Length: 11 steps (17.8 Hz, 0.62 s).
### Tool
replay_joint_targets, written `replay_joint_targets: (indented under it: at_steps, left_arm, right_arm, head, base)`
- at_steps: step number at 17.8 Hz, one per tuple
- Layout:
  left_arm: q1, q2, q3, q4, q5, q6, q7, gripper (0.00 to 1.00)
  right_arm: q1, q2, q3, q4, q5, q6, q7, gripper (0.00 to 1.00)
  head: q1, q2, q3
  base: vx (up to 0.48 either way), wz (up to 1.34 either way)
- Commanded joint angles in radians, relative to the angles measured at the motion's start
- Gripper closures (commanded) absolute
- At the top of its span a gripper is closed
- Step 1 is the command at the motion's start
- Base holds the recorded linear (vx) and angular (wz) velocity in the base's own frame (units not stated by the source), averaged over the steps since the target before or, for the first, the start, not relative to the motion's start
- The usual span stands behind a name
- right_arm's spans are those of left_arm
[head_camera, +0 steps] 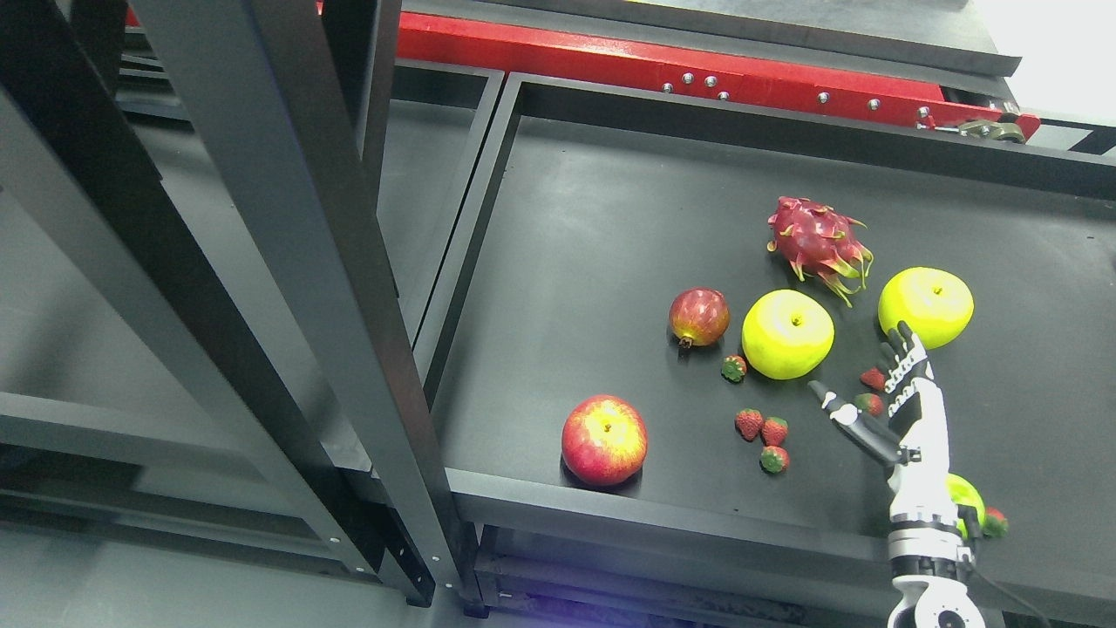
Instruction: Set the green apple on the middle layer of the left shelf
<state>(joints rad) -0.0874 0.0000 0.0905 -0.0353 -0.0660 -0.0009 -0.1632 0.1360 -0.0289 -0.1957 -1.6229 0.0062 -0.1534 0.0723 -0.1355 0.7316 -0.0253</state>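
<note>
fingers (902, 349) spread wide, nothing held, right hand (907, 401) raised over black tray (593, 227) | two green apples (787, 334) beside pitaya (818, 240) | dark shelf frame (288, 218) seen at left

You have open shelf (593, 218) toward ten o'clock; strawberries (760, 434) (a loose scatter), pomegranate (698, 316) and dark uprights (288, 201) crowd nine o'clock.

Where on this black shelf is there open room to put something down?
Bare patches: the shelf left of the pomegranate and behind the red apple, and the back strip behind the dragon fruit. Crowded: around the green apples, the strawberries and the right hand.
</note>
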Motion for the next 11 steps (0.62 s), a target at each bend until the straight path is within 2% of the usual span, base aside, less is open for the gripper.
replay_joint_targets:
  at_steps: [1, 5, 8, 11]
  left_arm:
    - [0.000, 0.017, 0.000, 0.000, 0.000, -0.001, 0.001, 0.00]
    - [0.000, 0.017, 0.000, 0.000, 0.000, -0.001, 0.001, 0.00]
    - [0.000, 0.017, 0.000, 0.000, 0.000, -0.001, 0.001, 0.00]
    - [0.000, 0.017, 0.000, 0.000, 0.000, -0.001, 0.001, 0.00]
  right_arm:
    - [0.068, 0.011, 0.105, -0.084, -0.043, -0.009, -0.012, 0.00]
    - [0.076, 0.011, 0.102, -0.088, -0.045, -0.009, -0.029, 0.00]
    - [0.074, 0.011, 0.117, -0.081, -0.045, -0.009, -0.155, 0.00]
    - [0.071, 0.011, 0.269, -0.080, -0.045, -0.009, -0.288, 0.00]
  head:
    - [0.0000, 0.000, 0.000]
    - [0.0000, 0.000, 0.000]
    - [0.0000, 0.000, 0.000]
    - [0.0000, 0.000, 0.000]
  base:
    - [0.000, 0.00]
    - [0.000, 0.00]
    - [0.000, 0.00]
    - [0.000, 0.00]
